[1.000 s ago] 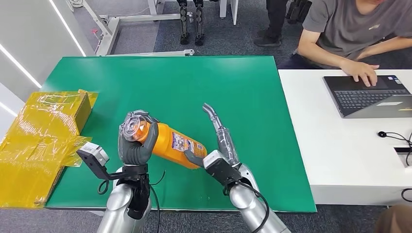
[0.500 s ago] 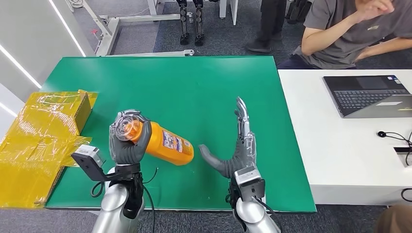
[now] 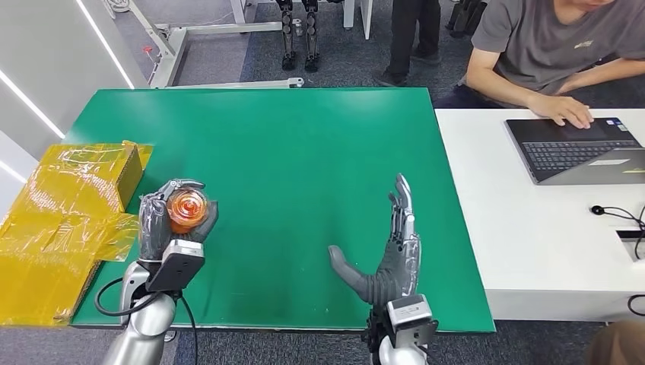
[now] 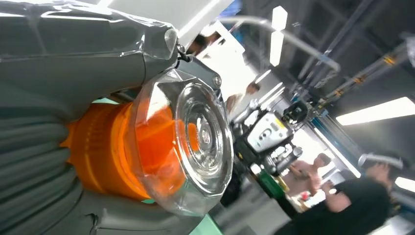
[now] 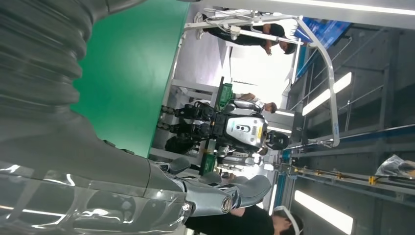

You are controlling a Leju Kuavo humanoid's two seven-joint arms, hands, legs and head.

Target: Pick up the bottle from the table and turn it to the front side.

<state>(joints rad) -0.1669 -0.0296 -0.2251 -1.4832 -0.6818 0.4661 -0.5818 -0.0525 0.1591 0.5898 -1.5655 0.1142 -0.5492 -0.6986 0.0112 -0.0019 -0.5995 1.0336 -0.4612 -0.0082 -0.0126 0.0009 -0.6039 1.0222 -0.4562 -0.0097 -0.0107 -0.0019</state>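
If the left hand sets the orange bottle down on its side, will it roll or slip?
Probably it rolls: the bottle looks round, and its clear cap too. The glossy plastic may slip, though the left hand wraps it closely. It seems stiff, since it keeps its shape.

In the head view, the bottle (image 3: 187, 209) at the lower left shows only its clear cap end, because its body is hidden behind the left hand (image 3: 169, 228) that grips it, so its label cannot be seen; in the left wrist view the orange body is also mostly covered by grey fingers (image 4: 34, 147). The yellow wrapped box (image 3: 65, 220) is cut off by the left edge of the head view, and the person (image 3: 548, 53) at the upper right is cut off by the top edge. The right hand (image 3: 388, 258) is cut off at the wrist by the bottom edge, and the figures in the background of the right wrist view are clear enough to tell as a robot and people.
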